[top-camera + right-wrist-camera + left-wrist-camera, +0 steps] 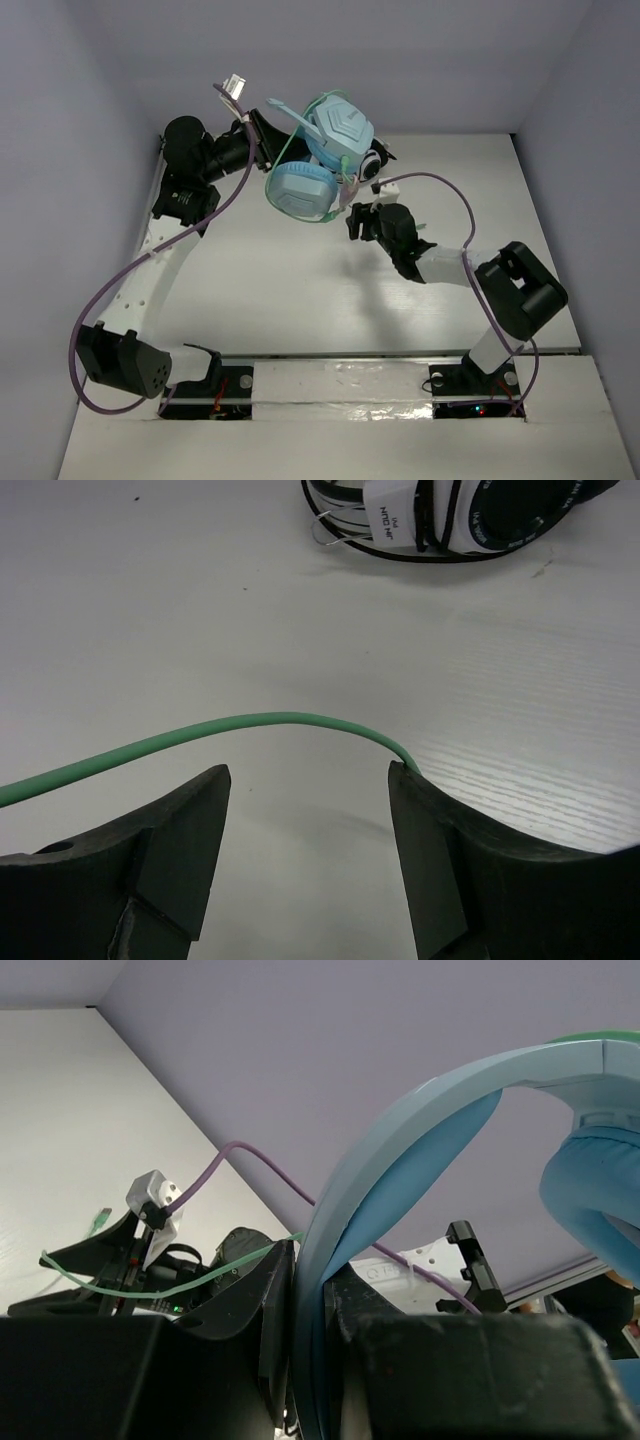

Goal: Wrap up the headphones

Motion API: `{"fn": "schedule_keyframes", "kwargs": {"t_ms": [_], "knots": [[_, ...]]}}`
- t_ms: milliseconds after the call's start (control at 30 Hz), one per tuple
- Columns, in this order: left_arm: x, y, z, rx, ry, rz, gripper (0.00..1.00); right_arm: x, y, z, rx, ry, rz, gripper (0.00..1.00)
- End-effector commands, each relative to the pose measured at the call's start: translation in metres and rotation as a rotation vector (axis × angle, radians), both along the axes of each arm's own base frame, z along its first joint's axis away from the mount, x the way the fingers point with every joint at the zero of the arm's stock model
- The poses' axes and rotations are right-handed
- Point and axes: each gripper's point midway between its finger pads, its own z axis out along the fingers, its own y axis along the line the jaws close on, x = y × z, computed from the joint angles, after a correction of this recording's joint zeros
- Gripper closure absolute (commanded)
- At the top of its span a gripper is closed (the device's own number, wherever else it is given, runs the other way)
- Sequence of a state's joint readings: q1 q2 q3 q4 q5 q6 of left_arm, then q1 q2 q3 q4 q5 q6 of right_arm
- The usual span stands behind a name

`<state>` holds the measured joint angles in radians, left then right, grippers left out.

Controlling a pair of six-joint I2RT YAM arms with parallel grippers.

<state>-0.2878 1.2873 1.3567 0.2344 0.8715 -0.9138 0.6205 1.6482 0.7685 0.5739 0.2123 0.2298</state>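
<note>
Above table (300, 300), L tool (315, 1305) pinches headphones (305, 190) band; R tool (310, 790) spread, cable (200, 730) across gap.

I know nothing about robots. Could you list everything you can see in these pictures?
headphones: one, light blue, held up at the far side by the headband
cable: one, thin, pale green, loops about the headphones and crosses between the right gripper's fingers
black-and-white headphones: one, lying on the table beside the blue pair
table: one, white, under everything
arms: two, black and white, bolted at the near edge
left gripper: one, black, shut on the headband
right gripper: one, black, open, low over the table
</note>
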Motion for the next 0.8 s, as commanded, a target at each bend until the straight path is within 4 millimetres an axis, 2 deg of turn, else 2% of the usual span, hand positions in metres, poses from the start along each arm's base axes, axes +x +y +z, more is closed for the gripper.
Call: {"fn": "schedule_keyframes", "kwargs": {"t_ms": [0,100,167,233,300,333,400,433,467,533,600,633,667,767], "knots": [[-0.031,0.009,0.053,-0.054,-0.143,-0.011,1.00,0.020,-0.010,0.021,0.059,-0.076,-0.101,0.29],[-0.031,0.009,0.053,-0.049,-0.147,-0.012,1.00,0.020,-0.015,0.015,0.086,-0.056,-0.144,0.30],[-0.030,0.009,0.052,-0.045,-0.145,-0.008,1.00,0.012,-0.013,0.008,0.129,-0.013,-0.136,0.34],[-0.029,0.009,0.049,-0.041,-0.143,-0.005,1.00,0.003,-0.012,0.018,0.186,-0.020,-0.117,0.36],[-0.028,0.009,0.049,-0.037,-0.144,-0.006,1.00,-0.008,-0.015,0.015,0.203,-0.006,-0.104,0.41],[-0.026,0.009,0.048,-0.034,-0.143,0.001,1.00,-0.014,-0.014,0.023,0.221,-0.011,-0.082,0.43],[-0.025,0.009,0.050,-0.030,-0.151,0.009,1.00,-0.024,-0.016,0.023,0.229,0.003,-0.069,0.45],[-0.024,0.009,0.049,-0.029,-0.149,0.011,1.00,-0.028,-0.017,0.035,0.263,-0.004,-0.069,0.46],[-0.024,0.009,0.050,-0.030,-0.151,0.009,1.00,-0.032,-0.019,0.034,0.268,0.002,-0.068,0.43],[-0.024,0.009,0.052,-0.036,-0.155,0.006,1.00,-0.031,-0.026,0.035,0.253,0.005,-0.104,0.34],[-0.026,0.009,0.054,-0.039,-0.159,0.004,1.00,-0.028,-0.031,0.025,0.200,0.024,-0.131,0.28],[-0.027,0.009,0.055,-0.040,-0.162,0.003,1.00,-0.020,-0.028,0.032,0.183,0.011,-0.127,0.27],[-0.027,0.010,0.056,-0.042,-0.162,0.006,1.00,-0.019,-0.025,0.014,0.136,0.058,-0.120,0.27],[-0.030,0.010,0.057,-0.042,-0.164,0.001,1.00,-0.008,-0.023,0.009,0.107,0.064,-0.140,0.28]]}}
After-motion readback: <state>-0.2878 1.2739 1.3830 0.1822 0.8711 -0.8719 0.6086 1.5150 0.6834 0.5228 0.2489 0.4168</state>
